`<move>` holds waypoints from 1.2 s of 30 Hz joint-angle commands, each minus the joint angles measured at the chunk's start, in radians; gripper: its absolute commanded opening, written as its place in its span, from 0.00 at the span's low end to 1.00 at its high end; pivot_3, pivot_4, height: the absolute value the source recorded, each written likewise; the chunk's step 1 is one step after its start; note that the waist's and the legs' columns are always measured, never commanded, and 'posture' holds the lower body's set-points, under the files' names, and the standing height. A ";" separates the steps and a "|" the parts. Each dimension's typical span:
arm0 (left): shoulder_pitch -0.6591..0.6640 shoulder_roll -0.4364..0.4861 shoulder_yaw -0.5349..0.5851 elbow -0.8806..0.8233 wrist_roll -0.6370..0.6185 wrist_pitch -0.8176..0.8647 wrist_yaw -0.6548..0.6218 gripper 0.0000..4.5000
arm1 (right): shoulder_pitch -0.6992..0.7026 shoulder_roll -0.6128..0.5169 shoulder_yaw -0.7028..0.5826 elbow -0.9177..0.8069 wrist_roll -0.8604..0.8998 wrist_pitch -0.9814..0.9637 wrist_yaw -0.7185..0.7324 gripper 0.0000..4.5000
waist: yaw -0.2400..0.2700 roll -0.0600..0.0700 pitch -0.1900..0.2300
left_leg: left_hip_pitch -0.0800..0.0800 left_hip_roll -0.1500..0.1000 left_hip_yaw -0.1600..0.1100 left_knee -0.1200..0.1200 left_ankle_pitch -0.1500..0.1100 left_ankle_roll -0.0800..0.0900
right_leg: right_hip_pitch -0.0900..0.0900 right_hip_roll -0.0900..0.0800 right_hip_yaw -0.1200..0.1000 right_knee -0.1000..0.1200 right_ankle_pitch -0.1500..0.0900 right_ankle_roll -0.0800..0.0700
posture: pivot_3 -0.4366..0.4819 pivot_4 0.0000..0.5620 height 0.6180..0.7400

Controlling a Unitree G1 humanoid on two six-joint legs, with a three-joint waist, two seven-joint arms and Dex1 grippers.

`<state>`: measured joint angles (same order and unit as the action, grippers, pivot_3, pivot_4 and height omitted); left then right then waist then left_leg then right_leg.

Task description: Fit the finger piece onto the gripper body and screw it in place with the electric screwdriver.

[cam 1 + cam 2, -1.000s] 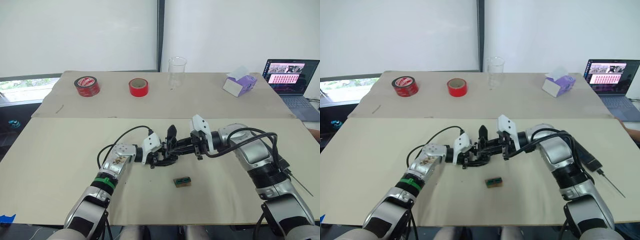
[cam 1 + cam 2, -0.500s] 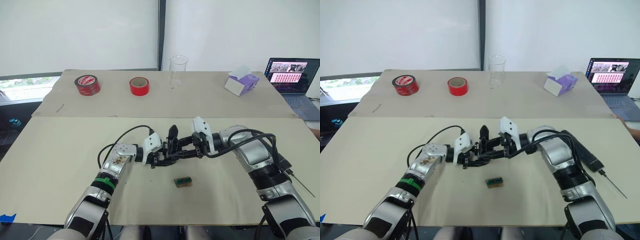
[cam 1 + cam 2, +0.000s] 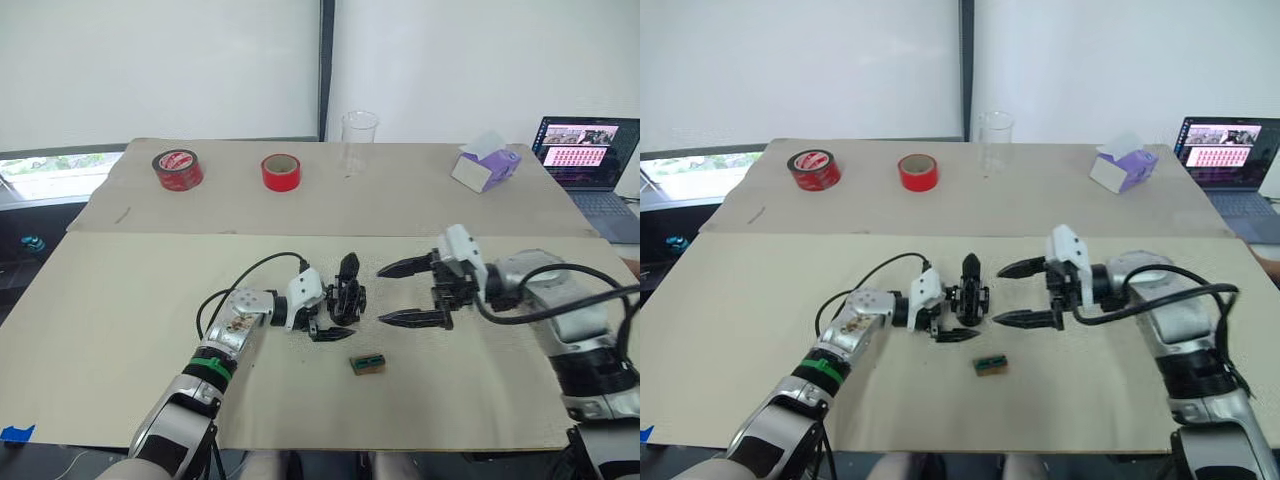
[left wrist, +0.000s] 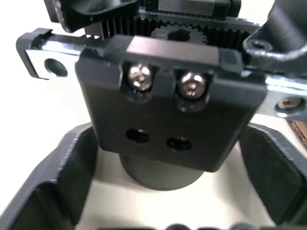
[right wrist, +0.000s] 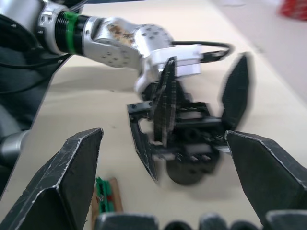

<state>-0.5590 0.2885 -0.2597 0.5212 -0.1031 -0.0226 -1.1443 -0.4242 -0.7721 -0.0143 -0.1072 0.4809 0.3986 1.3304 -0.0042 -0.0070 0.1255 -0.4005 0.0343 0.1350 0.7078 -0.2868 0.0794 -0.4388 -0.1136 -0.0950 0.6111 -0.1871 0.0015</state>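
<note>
At the middle of the tabletop [image 3: 120,330] the left pincer [image 3: 328,314] is letting go of the gripper body [image 3: 348,296], its black fingers [image 4: 67,177] bracketing the round base on both sides as it stands upright on its own. The right pincer [image 3: 398,293] hangs just beside it toward the robot's right, spread wide and holding nothing, apart from the body. The body's two pointed fingers stand up, long axes vertical, tips toward the ceiling; the left wrist view shows two screws seated in the front block with two bare holes beneath them. Whether the finger piece is already on I cannot tell from here. My read: we're at the changeover between fitting and fastening, with the driving of screws not yet begun. The next move calls for the free right pincer to fetch the electric screwdriver, bring its bit square onto a hole, and press gently. A small green-brown block [image 3: 367,364] lies near, closer to the robot.
</note>
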 commanded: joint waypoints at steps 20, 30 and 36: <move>0.316 0.348 0.364 -0.690 -0.529 0.294 -0.112 0.99 | 0.958 0.211 -0.888 -0.179 0.004 -0.221 -0.424 1.00 | 0.016 0.003 0.007 | 0.003 -0.002 0.001 -0.010 0.002 -0.011 | 0.000 0.001 0.004 -0.001 -0.009 0.002 | 0.48 0.27 1.00; 0.296 0.323 0.339 -0.821 -0.594 0.375 -0.040 0.99 | 0.609 -0.201 -0.558 0.180 -0.161 0.038 -0.458 1.00 | 0.004 0.000 0.010 | 0.008 -0.004 0.004 -0.013 0.006 -0.004 | 0.001 0.004 0.009 -0.001 -0.010 0.001 | 0.48 0.27 1.00; 0.300 0.314 0.310 -0.830 -0.558 0.356 -0.032 0.99 | 0.246 -0.290 -0.252 0.514 -0.285 -0.004 -0.348 1.00 | 0.015 -0.003 0.013 | 0.007 -0.004 0.005 -0.013 0.006 -0.005 | 0.001 0.007 0.009 -0.001 -0.009 0.001 | 0.48 0.27 1.00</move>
<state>-0.2555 0.5990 0.0495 -0.2805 -0.6680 0.3466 -1.1817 -0.1321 -1.0336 -0.3061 0.3488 0.2273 0.4117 0.9523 0.0104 -0.0097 0.1387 -0.3936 0.0308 0.1405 0.6945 -0.2807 0.0745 -0.4382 -0.1067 -0.0857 0.6099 -0.1963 0.0028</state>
